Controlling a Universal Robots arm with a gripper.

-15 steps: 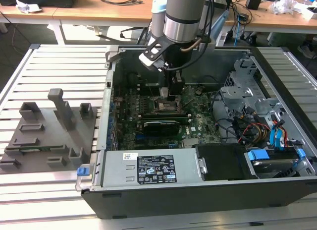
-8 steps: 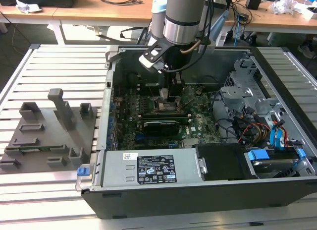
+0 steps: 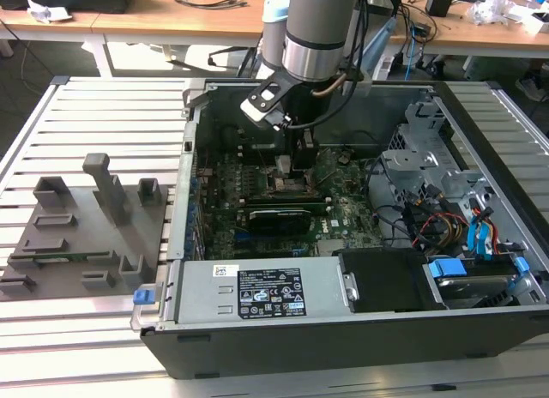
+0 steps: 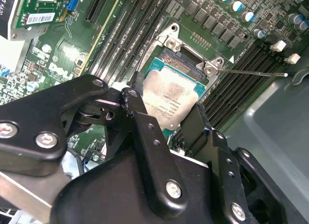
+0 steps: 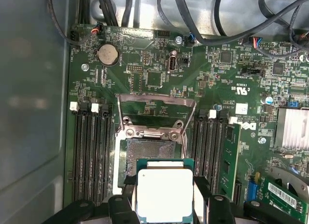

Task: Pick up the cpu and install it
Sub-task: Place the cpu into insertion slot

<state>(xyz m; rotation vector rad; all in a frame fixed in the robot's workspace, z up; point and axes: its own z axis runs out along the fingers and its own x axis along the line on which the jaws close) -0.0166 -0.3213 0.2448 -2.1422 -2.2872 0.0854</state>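
Reaching into the open computer case (image 3: 360,351), over the green motherboard (image 5: 159,79), the gripper (image 5: 165,185) hovered at the uncovered socket (image 5: 149,151), partly beneath its jaws, which clamped the cpu (image 5: 165,197) flat between them.

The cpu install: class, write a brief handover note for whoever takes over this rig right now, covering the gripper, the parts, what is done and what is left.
Gripper: jaws shut on the cpu, down inside the open computer case.
Cpu: held above the motherboard, close to the socket, not seated in it.
Socket: empty, with its load plate raised.
Done: pickup.
Left: the cpu is not yet in the socket.
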